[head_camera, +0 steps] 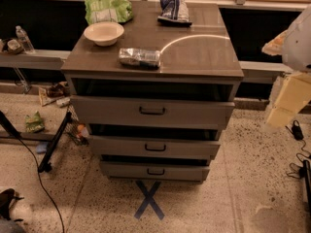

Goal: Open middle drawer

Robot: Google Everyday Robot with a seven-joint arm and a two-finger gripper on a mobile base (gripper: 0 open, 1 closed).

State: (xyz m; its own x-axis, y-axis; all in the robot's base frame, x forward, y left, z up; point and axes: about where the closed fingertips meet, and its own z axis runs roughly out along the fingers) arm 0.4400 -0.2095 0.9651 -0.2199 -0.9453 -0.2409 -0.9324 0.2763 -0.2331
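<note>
The grey cabinet [194, 57] stands in the middle of the camera view with three flat-fronted drawers stacked down its front. The middle drawer [194, 148] has a small dark bar handle [155, 148] and a dark gap above its front. The taller top drawer [204, 114] is above it and the shorter bottom drawer [184, 172] is below it. My gripper [286, 101], a pale cream shape under the white arm, hangs at the right edge, well to the right of the cabinet and apart from it, level with the top drawer.
On the cabinet top lie a white bowl [103, 33], a green bag [108, 8], a blue bag [173, 8] and a silver packet [140, 57]. A blue tape X [148, 199] marks the floor in front. Black stand legs and a cable [51, 147] lie at left, and cables [297, 130] at right.
</note>
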